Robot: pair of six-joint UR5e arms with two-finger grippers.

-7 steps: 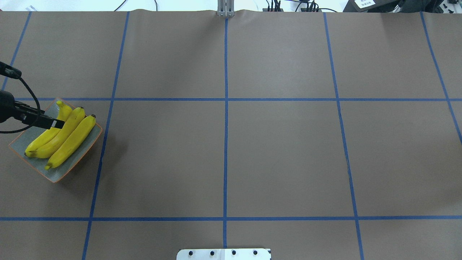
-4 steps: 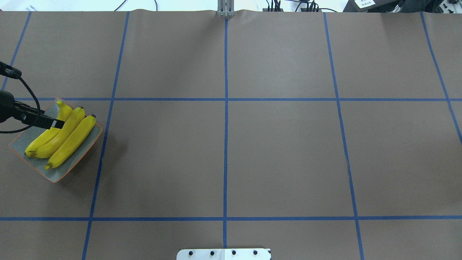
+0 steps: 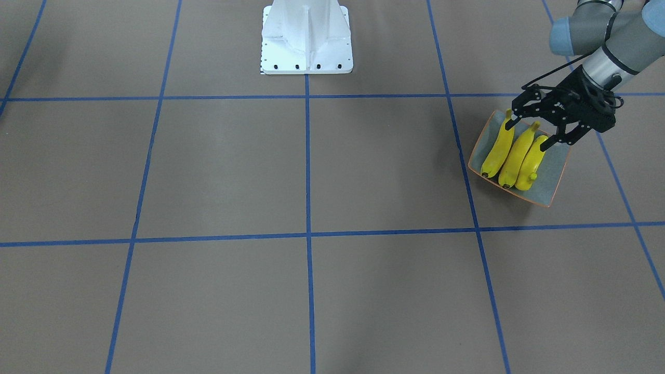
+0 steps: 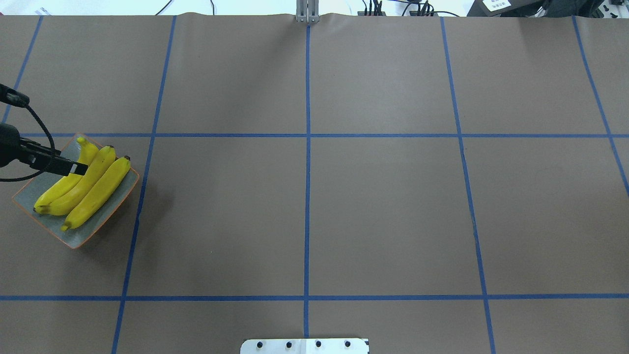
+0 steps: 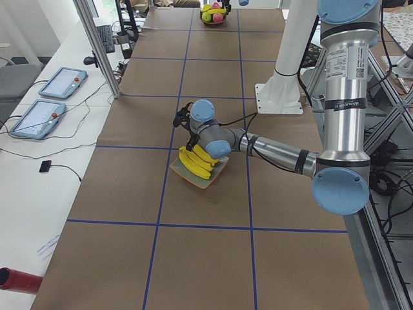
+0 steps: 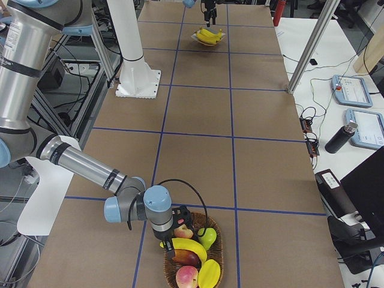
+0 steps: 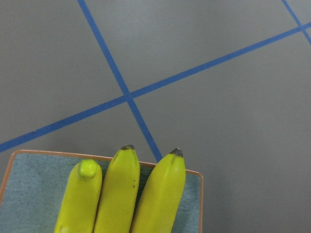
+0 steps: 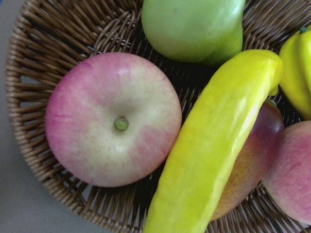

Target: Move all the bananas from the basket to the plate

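Three bananas (image 3: 511, 150) lie side by side on the plate (image 3: 553, 174), which sits at the 9 o'clock edge of the table in the overhead view. Their long axes run from 1 o'clock to 7 o'clock there. The left gripper (image 3: 527, 136) hovers over their stem ends with its fingers spread wide, holding nothing.

One more banana (image 8: 214, 145) lies in the wicker basket (image 8: 43, 58) at the far opposite end of the table, so by my reading the task is one transfer short of done. The right gripper (image 6: 179, 223) hangs directly over that basket and is far the nearer arm. In the right wrist view this banana runs from 1 o'clock down to 7 o'clock. It sits just toward 4 o'clock from the picture's centre, resting across a reddish fruit (image 8: 255, 155). A pink apple (image 8: 114, 121) lies beside it at 9 o'clock and a green pear (image 8: 194, 26) at 12 o'clock. A grasp would likely need the fingers to straddle the banana across that slanted axis.

Neither right finger shows in the wrist view, but the right gripper is spread wide. The banana's lower end is cut off by the frame.
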